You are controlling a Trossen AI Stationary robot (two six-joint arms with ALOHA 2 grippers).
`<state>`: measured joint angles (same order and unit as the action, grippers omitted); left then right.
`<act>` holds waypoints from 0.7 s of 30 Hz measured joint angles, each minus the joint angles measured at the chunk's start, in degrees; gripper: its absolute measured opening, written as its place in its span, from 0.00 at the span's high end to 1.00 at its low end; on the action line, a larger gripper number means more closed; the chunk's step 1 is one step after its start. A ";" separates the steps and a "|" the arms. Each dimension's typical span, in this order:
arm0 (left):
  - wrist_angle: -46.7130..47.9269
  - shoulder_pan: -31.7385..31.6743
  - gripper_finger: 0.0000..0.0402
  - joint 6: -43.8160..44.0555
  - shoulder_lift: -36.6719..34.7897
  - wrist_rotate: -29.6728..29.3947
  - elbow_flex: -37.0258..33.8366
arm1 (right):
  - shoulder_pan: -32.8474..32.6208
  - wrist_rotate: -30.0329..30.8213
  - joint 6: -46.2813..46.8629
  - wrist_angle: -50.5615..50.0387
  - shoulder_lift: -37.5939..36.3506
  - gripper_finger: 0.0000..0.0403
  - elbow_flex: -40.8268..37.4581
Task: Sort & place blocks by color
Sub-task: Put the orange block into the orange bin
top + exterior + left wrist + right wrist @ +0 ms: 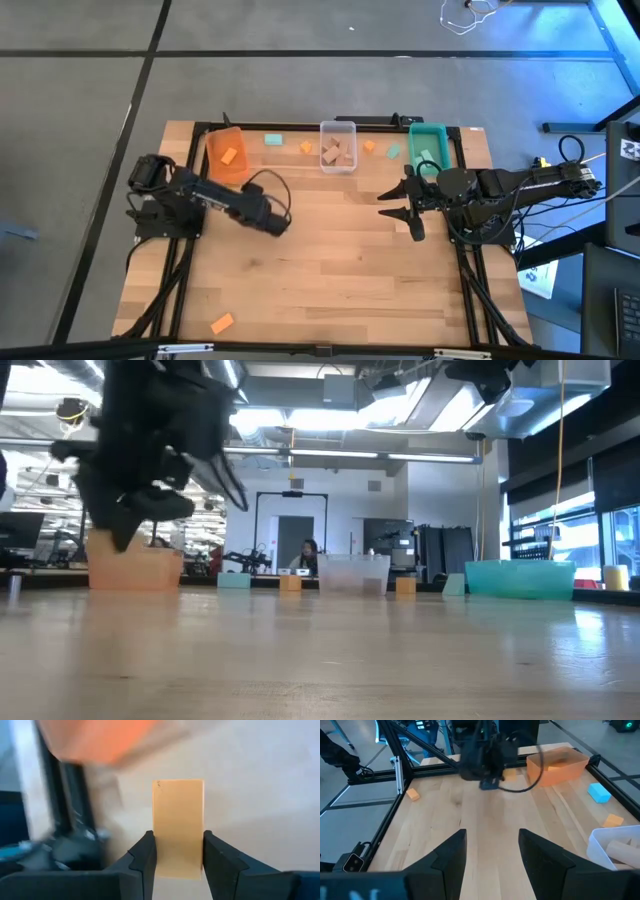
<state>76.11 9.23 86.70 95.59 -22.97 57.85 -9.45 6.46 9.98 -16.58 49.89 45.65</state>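
Orange block [178, 827] clamped between left gripper [178, 855] fingers, orange bin [227, 153] at eleven o'clock; right gripper [404, 208] spread, empty.

Orange block [178, 827] clamped upright in left gripper [179, 855]; orange block [222, 323] alone at table's near edge.

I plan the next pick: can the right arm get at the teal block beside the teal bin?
Probably yes. The right gripper is open and empty, and the teal block lies on bare wood between the clear bin and teal bin, nothing covering it.
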 joint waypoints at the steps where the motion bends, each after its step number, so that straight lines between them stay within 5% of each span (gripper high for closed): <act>1: 1.71 -1.52 0.70 -1.47 0.00 -1.21 0.96 | 0.01 0.00 0.00 -0.08 -0.01 0.55 0.00; 12: 7.06 -23.03 0.70 -20.85 -0.09 -13.11 7.62 | 0.00 -0.02 0.00 -2.19 0.00 0.55 0.00; 21: -2.69 -37.14 0.70 -32.89 -0.13 -13.95 6.52 | 0.02 -0.02 -0.15 -2.19 0.00 0.55 0.00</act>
<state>73.42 -27.91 53.81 95.46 -36.92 64.37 -9.43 6.44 9.82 -18.76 49.89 45.65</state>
